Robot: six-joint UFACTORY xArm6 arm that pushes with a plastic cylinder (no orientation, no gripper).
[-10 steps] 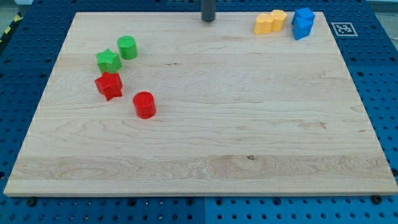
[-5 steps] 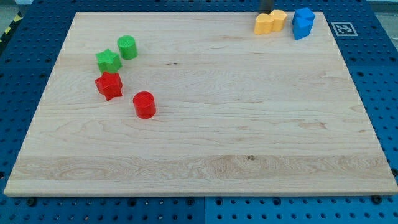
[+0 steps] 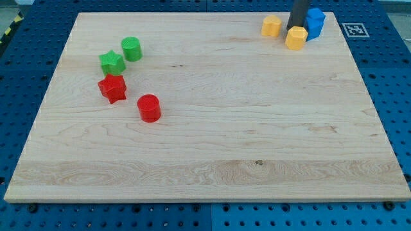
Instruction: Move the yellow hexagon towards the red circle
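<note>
The yellow hexagon [image 3: 296, 37] lies near the view's top right of the wooden board. My tip [image 3: 297, 27] stands right behind it, at its top edge, touching or nearly so. A second yellow block [image 3: 271, 25] sits a little to its left, apart from it. The red circle [image 3: 149, 108] lies far off at the view's left centre.
Two blue blocks [image 3: 314, 22] sit just right of the rod at the top right. A green circle [image 3: 131, 49], a green star [image 3: 112, 63] and a red star [image 3: 112, 88] cluster at the view's left, above the red circle. The board's top edge [image 3: 192, 13] is close behind the tip.
The rod moved right along the top edge, then came in behind the yellow hexagon. The hexagon has slid down and right, away from the other yellow block.
</note>
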